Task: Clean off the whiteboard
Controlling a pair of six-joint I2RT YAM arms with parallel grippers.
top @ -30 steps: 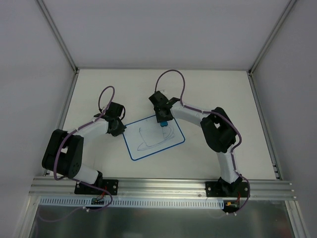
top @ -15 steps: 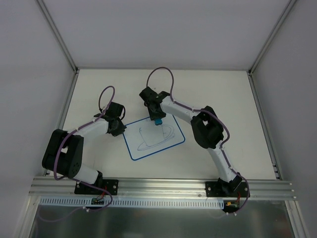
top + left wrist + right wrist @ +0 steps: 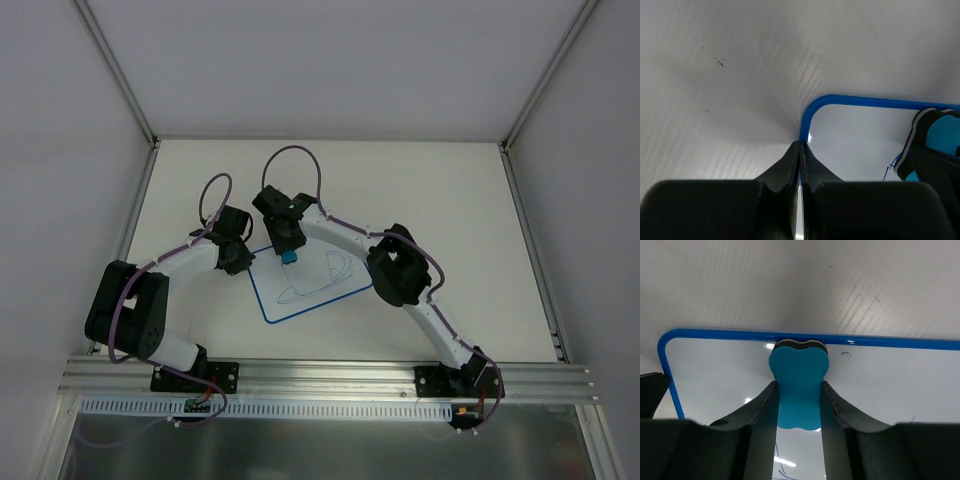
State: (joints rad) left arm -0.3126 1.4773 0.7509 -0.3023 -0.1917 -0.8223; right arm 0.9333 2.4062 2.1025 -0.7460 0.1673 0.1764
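Note:
The whiteboard [image 3: 338, 287] lies flat in the middle of the table, white with a thin blue border, and bears blue line marks. My left gripper [image 3: 241, 262] is shut on its left edge near the far left corner; in the left wrist view the fingers [image 3: 790, 165] pinch the blue border of the whiteboard [image 3: 855, 135]. My right gripper [image 3: 288, 248] is shut on a bright-blue eraser [image 3: 288, 257]. In the right wrist view the eraser [image 3: 799, 375] rests on the whiteboard [image 3: 890, 385] against its far border, near the far left corner. The eraser also shows in the left wrist view [image 3: 942, 130].
The white table [image 3: 450, 200] is walled by grey panels with aluminium posts at both sides. An aluminium rail [image 3: 320, 375] with the arm bases runs along the near edge. Purple cables loop above both wrists.
My right gripper has slid the eraser to the left along the far part of the whiteboard, toward the left gripper. The left arm has not moved.

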